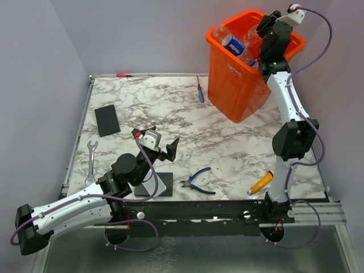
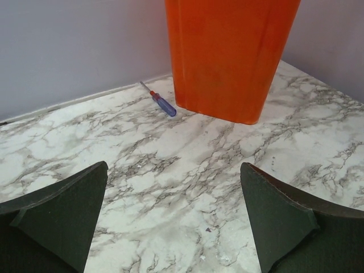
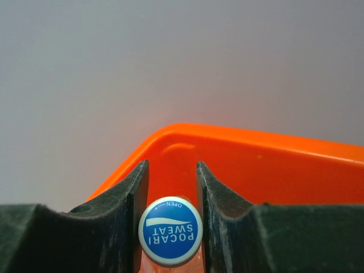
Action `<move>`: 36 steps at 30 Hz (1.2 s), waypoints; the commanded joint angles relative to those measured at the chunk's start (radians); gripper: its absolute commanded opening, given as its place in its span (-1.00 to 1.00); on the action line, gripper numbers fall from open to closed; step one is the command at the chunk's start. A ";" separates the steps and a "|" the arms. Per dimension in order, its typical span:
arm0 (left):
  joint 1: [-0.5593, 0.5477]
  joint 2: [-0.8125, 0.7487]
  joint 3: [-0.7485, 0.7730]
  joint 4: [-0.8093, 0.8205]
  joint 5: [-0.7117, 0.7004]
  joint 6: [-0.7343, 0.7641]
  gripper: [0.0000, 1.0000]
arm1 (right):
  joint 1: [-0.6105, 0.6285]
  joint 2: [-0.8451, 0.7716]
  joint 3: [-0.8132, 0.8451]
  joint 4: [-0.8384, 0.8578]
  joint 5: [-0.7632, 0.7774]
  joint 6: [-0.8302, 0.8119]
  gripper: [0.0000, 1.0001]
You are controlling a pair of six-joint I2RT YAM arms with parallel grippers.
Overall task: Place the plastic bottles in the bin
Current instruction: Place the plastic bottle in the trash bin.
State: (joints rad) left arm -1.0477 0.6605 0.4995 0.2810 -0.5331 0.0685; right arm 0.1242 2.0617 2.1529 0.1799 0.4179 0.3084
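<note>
The orange bin (image 1: 239, 85) stands at the back right of the marble table and holds several plastic bottles, one with a blue label (image 1: 234, 43). My right gripper (image 1: 263, 27) is over the bin's rim. In the right wrist view it (image 3: 172, 165) is shut on a clear bottle with a blue cap (image 3: 170, 231), with the bin's inner wall (image 3: 273, 165) behind it. My left gripper (image 1: 162, 145) is open and empty above the middle of the table. It (image 2: 173, 165) faces the bin's outer wall (image 2: 227, 57). No bottle shows on the table.
A blue-handled screwdriver (image 1: 200, 92) lies left of the bin and also shows in the left wrist view (image 2: 163, 103). Blue-handled pliers (image 1: 199, 181) and an orange-handled screwdriver (image 1: 261, 183) lie near the front edge. A wrench (image 1: 91, 162), a black block (image 1: 107, 120) and a grey plate (image 1: 156, 185) lie at left.
</note>
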 commanded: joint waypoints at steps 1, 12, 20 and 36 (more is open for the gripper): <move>0.001 0.000 0.019 -0.009 -0.004 -0.003 0.98 | 0.006 -0.118 -0.039 -0.054 -0.135 0.095 -0.75; 0.001 -0.002 0.019 -0.012 0.018 -0.032 0.98 | 0.006 -0.302 -0.101 -0.141 -0.008 0.016 0.61; 0.001 0.024 0.034 -0.045 0.010 -0.059 0.98 | 0.042 -0.506 -0.176 -0.175 -0.114 0.055 0.81; -0.013 0.048 0.017 -0.030 -0.172 -0.062 0.98 | 0.200 -1.105 -0.803 -0.349 -0.711 0.097 0.93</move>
State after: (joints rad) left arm -1.0496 0.6987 0.5179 0.2302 -0.5797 -0.0143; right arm 0.3069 1.0161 1.5238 -0.0502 -0.1001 0.3912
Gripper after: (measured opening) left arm 0.991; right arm 0.878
